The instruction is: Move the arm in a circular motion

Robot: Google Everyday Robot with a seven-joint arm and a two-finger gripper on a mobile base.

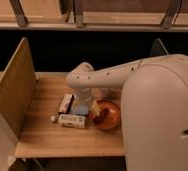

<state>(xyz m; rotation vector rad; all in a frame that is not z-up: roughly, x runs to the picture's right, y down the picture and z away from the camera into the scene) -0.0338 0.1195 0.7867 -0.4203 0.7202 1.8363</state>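
Arm (137,80) reaches from right edge over table (62,142) centre; gripper (82,107) well above packet (65,102) and bowl (108,116), grip state: cannot tell; bottle (71,120) lies toward front edge

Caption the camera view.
Cream-white arm reaches over a wooden table, claw well above packages beside an orange bowl.

Premises resemble an office-style work bay: a light wooden desk (47,140) with an upright wooden divider panel (12,95) at one side and a wood-trimmed ledge (112,22) behind. The arm (157,100) reaches over it, with its tool (82,106) well above the desk's middle.
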